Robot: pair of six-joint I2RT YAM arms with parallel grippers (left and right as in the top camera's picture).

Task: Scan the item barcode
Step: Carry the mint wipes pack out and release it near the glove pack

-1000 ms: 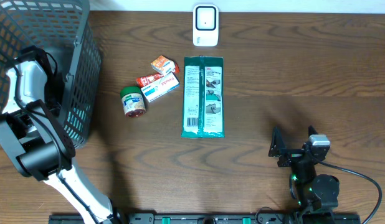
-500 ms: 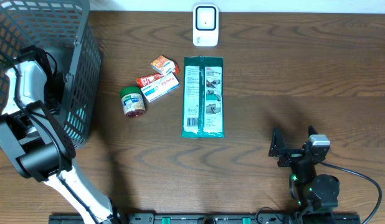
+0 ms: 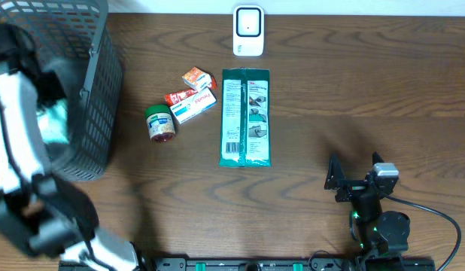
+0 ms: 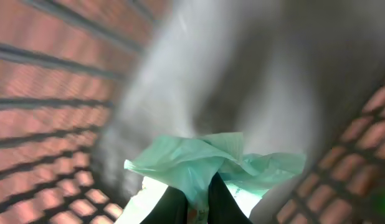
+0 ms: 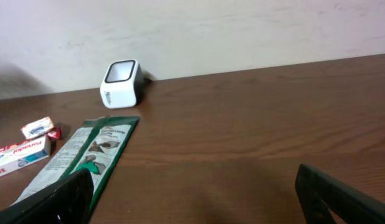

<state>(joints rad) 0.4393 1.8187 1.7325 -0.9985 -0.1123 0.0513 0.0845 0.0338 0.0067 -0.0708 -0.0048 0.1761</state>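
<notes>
Grey mesh basket [image 3: 97, 90] takes the left arm [image 3: 13, 120], bent down inside, with the left gripper [image 4: 194, 200] pinched tight on one pale green packet [image 4: 205, 160]. Right of the basket lie one scanner [image 3: 248, 30], one flat pack [image 3: 246, 117], three small boxes [image 3: 192, 96] and one jar [image 3: 161, 123]. Farther right, the right gripper [image 5: 199, 196] is spread wide and empty.

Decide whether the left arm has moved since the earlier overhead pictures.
Yes. Against the basket, the left arm has swung toward the picture's left edge, its pincer shut on a pale green bag.
</notes>
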